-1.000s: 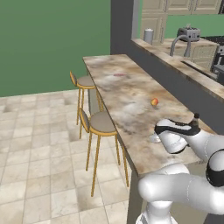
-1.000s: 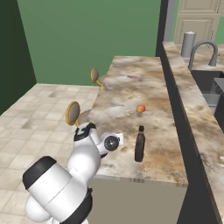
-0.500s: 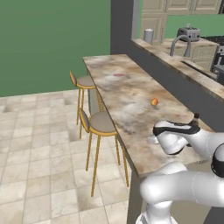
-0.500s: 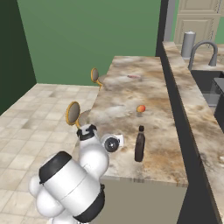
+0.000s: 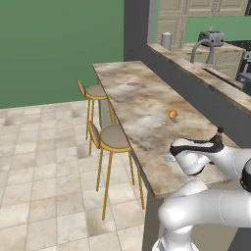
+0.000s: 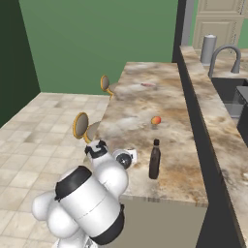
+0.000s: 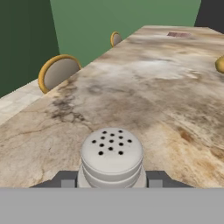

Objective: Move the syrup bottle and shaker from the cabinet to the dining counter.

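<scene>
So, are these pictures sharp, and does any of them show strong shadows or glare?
Hand view: the shaker is sharp, its holes clear, no glare. Right base view: the syrup bottle is crisp, with only a faint shadow on the dining counter. Left base view: light is flat and even, edges slightly jagged, no blur.

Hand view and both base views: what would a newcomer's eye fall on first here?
The shaker, its holed top close up in the hand view, sits between the gripper fingers just above the dining counter. Next is the dark syrup bottle, standing upright on the near end of that counter beside the arm. Farther along the marbled top lies a small orange-red fruit, with two gold-framed stools on the floor side.
</scene>
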Controlling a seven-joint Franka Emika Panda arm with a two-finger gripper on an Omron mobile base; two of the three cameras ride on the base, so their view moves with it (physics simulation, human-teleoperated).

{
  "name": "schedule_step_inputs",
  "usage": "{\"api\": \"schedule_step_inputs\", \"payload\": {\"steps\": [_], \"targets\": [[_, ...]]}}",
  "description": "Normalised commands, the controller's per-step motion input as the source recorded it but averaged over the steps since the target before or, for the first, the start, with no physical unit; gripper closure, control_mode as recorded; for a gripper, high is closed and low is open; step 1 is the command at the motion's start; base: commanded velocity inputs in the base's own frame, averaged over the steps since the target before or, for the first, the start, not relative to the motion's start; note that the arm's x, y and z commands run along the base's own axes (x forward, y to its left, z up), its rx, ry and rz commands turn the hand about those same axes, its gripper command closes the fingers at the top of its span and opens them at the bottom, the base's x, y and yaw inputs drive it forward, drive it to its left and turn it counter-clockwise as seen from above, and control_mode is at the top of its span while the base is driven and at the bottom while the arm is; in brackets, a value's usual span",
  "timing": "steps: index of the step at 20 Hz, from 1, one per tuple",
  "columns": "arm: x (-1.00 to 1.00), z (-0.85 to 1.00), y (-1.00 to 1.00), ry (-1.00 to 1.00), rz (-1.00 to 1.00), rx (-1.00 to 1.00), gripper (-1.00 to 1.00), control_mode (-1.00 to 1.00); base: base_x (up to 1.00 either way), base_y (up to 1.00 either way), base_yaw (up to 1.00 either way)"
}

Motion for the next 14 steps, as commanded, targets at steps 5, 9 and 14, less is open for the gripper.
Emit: {"api": "schedule_step_inputs", "payload": {"steps": [5,9,14], "targets": [[0.09,-0.04,0.0,0.0,0.0,0.0,1.0,-1.0,0.0,0.0,0.0],[0.08,-0.02,0.0,0.0,0.0,0.0,1.0,-1.0,0.0,0.0,0.0],[0.08,-0.03,0.0,0.0,0.0,0.0,-1.0,-1.0,0.0,0.0,0.0]]}}
